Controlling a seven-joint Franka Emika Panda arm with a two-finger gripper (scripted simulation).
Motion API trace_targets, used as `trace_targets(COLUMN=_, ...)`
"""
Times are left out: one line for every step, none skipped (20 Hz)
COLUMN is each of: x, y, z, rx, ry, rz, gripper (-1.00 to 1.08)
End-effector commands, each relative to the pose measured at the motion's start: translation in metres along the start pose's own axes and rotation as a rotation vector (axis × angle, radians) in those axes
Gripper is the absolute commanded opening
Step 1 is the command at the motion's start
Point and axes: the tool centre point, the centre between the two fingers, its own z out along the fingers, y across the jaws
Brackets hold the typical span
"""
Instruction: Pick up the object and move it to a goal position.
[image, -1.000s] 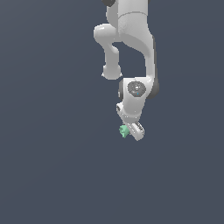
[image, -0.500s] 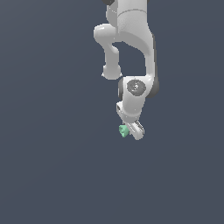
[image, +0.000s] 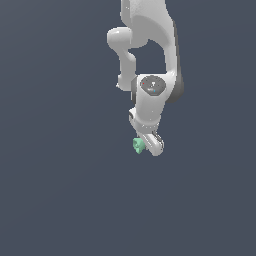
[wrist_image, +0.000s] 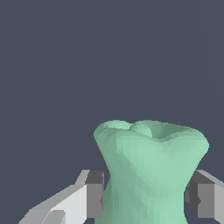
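Observation:
The object (image: 138, 145) is a small mint-green spool-shaped piece with flared ends. In the exterior view it sits at the tip of the white arm, on the side of the gripper (image: 145, 145) toward the exterior view's left, off the dark grey ground. In the wrist view the object (wrist_image: 151, 166) fills the space between the two fingers. The grey pads (wrist_image: 94, 194) press on its narrow waist from both sides, and its flared end sticks out beyond them. The gripper (wrist_image: 146, 197) is shut on the object.
The white arm (image: 150, 60) hangs down from the top of the exterior view. A plain dark grey ground (image: 60, 200) lies all around. No other object or goal marker shows.
The gripper has risen a little and shifted slightly to the exterior view's left, with the green object still held in it.

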Motion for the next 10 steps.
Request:
trace_targets(x=0.007, y=-0.001, z=-0.02, rx=0.0, ry=0.0, rz=0.0, gripper=-1.0)
trace_targets(x=0.01, y=-0.001, z=-0.026, rx=0.0, ry=0.0, rz=0.0, gripper=-1.0)
trace_targets(x=0.012, y=-0.002, z=-0.032, rx=0.0, ry=0.0, rz=0.0, gripper=-1.0)
trace_targets(x=0.014, y=-0.002, z=-0.037, rx=0.0, ry=0.0, rz=0.0, gripper=-1.0)
trace_targets(x=0.016, y=-0.002, z=-0.042, rx=0.0, ry=0.0, rz=0.0, gripper=-1.0)
trace_targets(x=0.018, y=-0.003, z=-0.046, rx=0.0, ry=0.001, rz=0.0, gripper=-1.0)
trace_targets(x=0.019, y=-0.003, z=-0.049, rx=0.0, ry=0.001, rz=0.0, gripper=-1.0)
trace_targets(x=0.02, y=-0.004, z=-0.052, rx=0.0, ry=0.001, rz=0.0, gripper=-1.0)
trace_targets(x=0.021, y=-0.004, z=-0.054, rx=0.0, ry=0.001, rz=0.0, gripper=-1.0)
trace_targets(x=0.022, y=-0.004, z=-0.056, rx=0.0, ry=0.001, rz=0.0, gripper=-1.0)
